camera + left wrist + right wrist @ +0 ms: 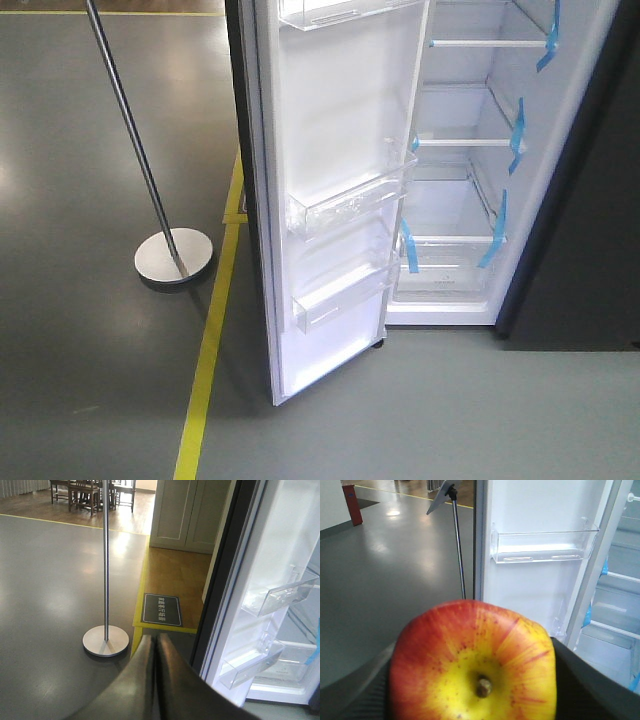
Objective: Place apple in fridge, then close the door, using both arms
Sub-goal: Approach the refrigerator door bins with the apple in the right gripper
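**Item 1, far left, front view:** floor stand (173, 255), slim metal pole on a round disc base. Set on grey floor, well apart from the fridge. Just to its right, yellow floor line (208, 350), disappearing behind the door.

**Item 2, left wrist view:** left gripper (154, 640), dark fingers pressed together with nothing between them. Aimed at the floor between the stand's base and the dark outer face of the door. Beyond it, dark floor mat (161, 610) with white lettering, too small to read.

**Item 3, centre:** door (340, 120), swung wide open, white lining toward the front camera, dark grey edge at the left. Two clear bins (350, 205) on the lower lining, apparently empty. Part of a third bin at the top edge of the view.

**Item 4, right of centre:** fridge (460, 290), white inside, shelves bare as far as visible. Strips of blue tape (517, 135) on the shelf ends, mostly along the right wall.

**Item 5, right wrist view:** apple (475, 650), red with a yellow patch round the stem, stem toward the camera. Clamped between the dark fingers (592, 682) of the right gripper (472, 695). Held facing the open door's lining, outside the fridge, no shelf reached.

**Status, by judgement:** early to middle stage.
- **Done:** door open, apple in grasp.
- **Left to do:**
  - carry the apple rightward past the lining onto a shelf, then release and withdraw;
  - swing the door shut, probably work for the free left arm.
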Robot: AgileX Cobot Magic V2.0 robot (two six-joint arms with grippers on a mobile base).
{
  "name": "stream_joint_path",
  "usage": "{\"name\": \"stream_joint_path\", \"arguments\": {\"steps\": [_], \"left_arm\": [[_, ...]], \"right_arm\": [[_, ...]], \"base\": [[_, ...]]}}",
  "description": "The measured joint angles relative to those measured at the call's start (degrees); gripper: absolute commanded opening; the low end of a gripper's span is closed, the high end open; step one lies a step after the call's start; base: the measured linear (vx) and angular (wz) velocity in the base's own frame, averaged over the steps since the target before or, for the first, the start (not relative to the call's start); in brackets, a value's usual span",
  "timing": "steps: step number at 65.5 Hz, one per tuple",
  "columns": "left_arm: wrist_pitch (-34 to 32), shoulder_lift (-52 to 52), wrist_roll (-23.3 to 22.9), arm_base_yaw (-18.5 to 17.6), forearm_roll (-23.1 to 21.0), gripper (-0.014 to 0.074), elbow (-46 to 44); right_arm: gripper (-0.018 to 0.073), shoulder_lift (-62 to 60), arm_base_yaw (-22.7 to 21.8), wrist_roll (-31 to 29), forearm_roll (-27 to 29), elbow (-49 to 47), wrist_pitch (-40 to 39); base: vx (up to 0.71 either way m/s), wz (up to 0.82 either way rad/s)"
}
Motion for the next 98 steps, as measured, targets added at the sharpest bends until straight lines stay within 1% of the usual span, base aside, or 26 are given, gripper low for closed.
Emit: {"name": "stream_joint_path", "arguments": {"steps": [98], "left_arm": [[0.0,0.0,0.0,0.0,0.0,-0.0006,0.0]], "right_arm": [[-0.0008,0.0,0.0,0.0,0.0,0.0,0.0]], "base": [[0.12,-0.01]]}}
